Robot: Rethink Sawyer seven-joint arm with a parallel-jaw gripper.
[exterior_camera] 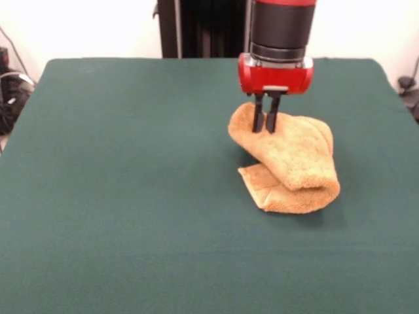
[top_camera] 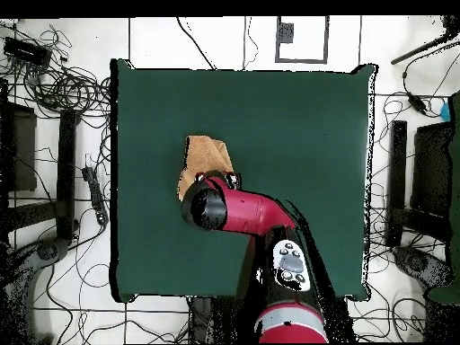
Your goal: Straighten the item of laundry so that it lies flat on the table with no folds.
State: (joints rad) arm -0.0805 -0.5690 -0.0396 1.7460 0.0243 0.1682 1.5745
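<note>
- We see the gripper with its two dark fingers set narrow, only a thin gap between them, tips pressed into the upper left end of the towel. The cloth bunches around the tips; it reads as a pinch on the terry fabric.
- From the front, the fingers hang straight down from the red wrist housing, with the black forearm cylinder upright above it.
- From overhead, the red arm reaches in from the bottom edge and angles across the table, its end sitting over the lower part of the towel and hiding the gripper itself.
- The towel is mustard-orange and rumpled: a thick fold rolls over itself, and a flatter hemmed flap with a woven band pokes out underneath at the near left side.
- It lies on the dark green table, right of centre in the front view, closer to the far edge than the near one.
- Bare green cloth opens widely on the left and in front; on the right the margin to the table's edge is narrower.
- Overhead, cables litter the floor around the table.
</note>
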